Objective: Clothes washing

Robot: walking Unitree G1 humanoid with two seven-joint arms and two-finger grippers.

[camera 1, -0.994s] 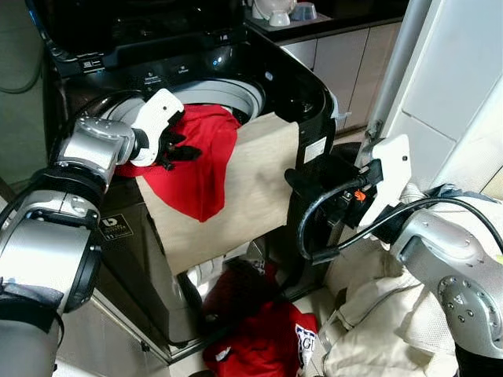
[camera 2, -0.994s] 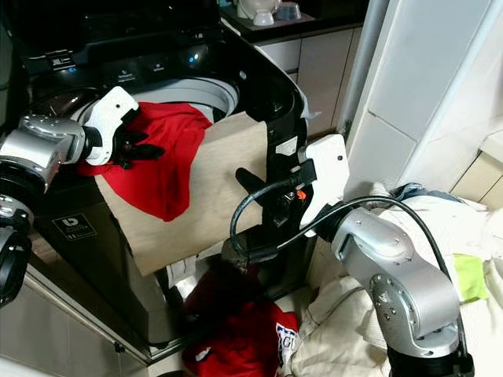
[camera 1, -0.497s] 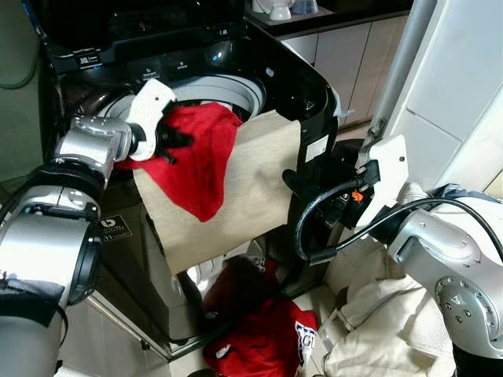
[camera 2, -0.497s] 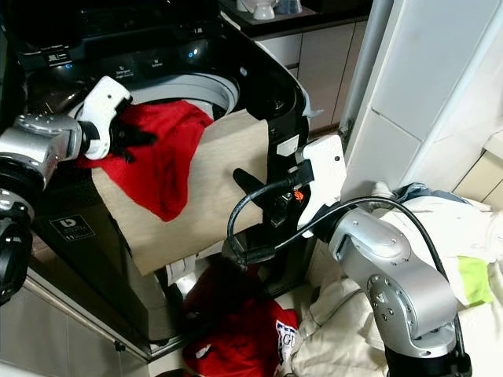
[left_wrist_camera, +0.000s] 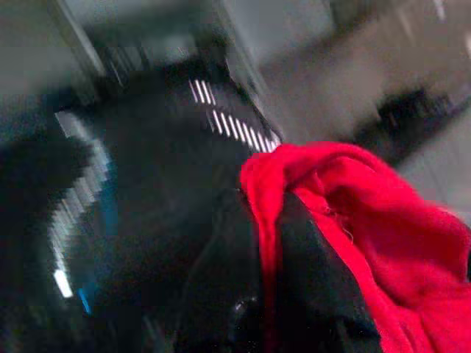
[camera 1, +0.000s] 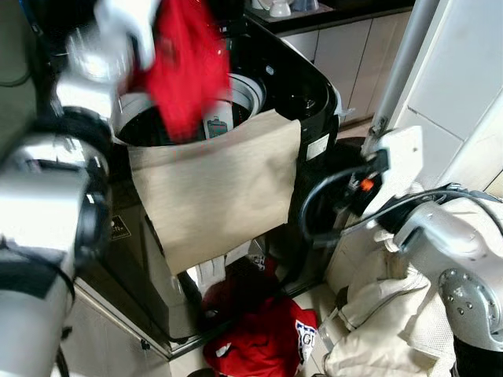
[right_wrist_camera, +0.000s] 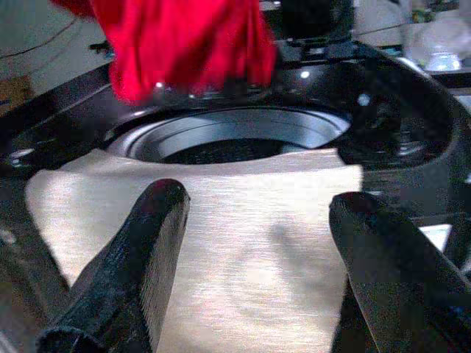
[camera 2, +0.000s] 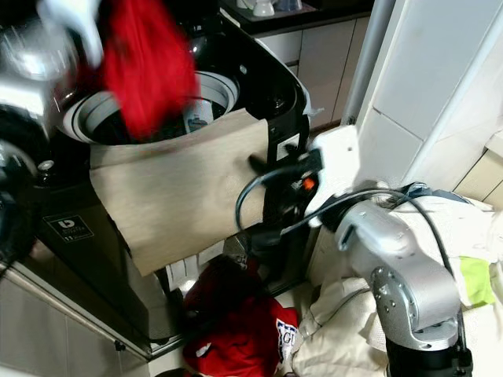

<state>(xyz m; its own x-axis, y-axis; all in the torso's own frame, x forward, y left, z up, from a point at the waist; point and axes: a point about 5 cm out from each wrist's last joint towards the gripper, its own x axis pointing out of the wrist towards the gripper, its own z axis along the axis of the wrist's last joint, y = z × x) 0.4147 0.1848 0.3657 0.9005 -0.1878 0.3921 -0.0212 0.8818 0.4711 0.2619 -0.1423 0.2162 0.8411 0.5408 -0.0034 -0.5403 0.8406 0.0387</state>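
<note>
Your left gripper (left_wrist_camera: 272, 243) was clamped on the red garment (camera 1: 185, 67), lifted blurred above the washing machine's drum (camera 1: 236, 106), while your right gripper (right_wrist_camera: 254, 250) hung spread wide before the beige cloth (camera 1: 216, 184) draped over its rim.

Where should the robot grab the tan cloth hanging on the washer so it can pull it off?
Probably the tan cloth's top edge, draped over the washer's rim, coming from the front. It hangs flat and loose there, and the open right end effector already faces it. The left end effector holds the red garment.
</note>
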